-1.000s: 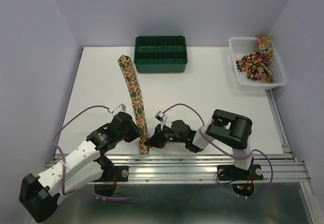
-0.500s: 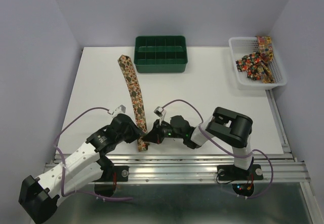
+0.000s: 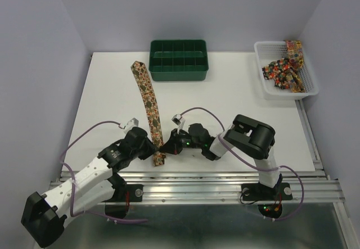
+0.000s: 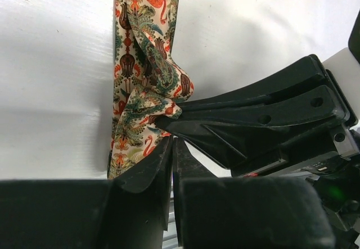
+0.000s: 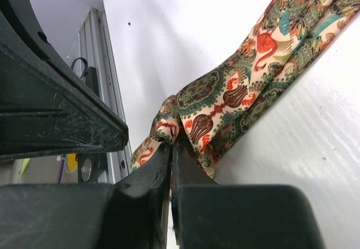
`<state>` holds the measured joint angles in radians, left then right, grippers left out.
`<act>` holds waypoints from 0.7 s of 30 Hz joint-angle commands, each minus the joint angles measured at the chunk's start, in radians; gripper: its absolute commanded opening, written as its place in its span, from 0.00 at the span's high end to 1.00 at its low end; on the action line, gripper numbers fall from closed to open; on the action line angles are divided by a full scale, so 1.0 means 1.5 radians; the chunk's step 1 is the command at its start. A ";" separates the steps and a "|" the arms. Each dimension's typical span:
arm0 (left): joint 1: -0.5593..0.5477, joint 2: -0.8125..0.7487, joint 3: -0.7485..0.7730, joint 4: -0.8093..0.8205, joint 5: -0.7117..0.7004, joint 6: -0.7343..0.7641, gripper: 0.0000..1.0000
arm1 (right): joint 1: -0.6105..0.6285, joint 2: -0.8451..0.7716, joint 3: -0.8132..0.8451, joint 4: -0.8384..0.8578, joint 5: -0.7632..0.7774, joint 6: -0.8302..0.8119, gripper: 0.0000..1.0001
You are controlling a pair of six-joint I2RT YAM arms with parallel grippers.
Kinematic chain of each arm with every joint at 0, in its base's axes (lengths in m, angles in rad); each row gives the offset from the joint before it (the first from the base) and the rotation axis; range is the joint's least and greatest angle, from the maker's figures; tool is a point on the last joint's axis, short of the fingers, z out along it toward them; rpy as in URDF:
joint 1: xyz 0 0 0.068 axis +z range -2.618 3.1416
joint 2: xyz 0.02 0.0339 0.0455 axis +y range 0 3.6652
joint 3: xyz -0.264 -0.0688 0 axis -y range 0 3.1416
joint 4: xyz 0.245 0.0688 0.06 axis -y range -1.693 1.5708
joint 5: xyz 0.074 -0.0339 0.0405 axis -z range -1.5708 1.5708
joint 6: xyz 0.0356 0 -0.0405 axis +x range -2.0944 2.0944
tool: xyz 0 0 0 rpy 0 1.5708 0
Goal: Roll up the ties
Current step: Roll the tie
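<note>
Left gripper (image 3: 152, 147) is nearly closed with nothing clearly between its jaws, tips against the tie (image 3: 147, 100), whose near end sits just ahead of it while the rest runs away beyond. Right gripper (image 3: 165, 146) is clamped on that near end and has slid slightly forward over the last second, bunching the fabric into a hump. Probably the first turn starting; roll barely begun.
</note>
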<state>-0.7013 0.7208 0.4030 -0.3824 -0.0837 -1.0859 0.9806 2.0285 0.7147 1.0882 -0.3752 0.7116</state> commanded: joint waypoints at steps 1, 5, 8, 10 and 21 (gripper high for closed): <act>-0.004 0.017 -0.010 0.022 -0.025 -0.010 0.85 | -0.007 0.021 0.033 0.017 -0.025 -0.007 0.98; -0.004 0.042 -0.009 0.024 -0.059 -0.030 0.89 | -0.009 0.028 0.040 0.017 -0.045 -0.004 0.95; -0.003 0.051 -0.002 0.029 -0.082 -0.046 0.89 | -0.008 0.027 0.037 0.039 -0.071 0.008 0.95; -0.004 0.050 0.001 0.038 -0.082 -0.047 0.89 | -0.009 0.024 0.030 0.061 -0.087 0.013 0.94; -0.004 0.003 -0.029 0.057 -0.030 -0.049 0.50 | -0.006 0.015 -0.012 0.122 -0.119 0.013 0.90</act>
<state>-0.7010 0.7486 0.3809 -0.3172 -0.1440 -1.1538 0.9699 2.0647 0.7170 1.1828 -0.5274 0.7456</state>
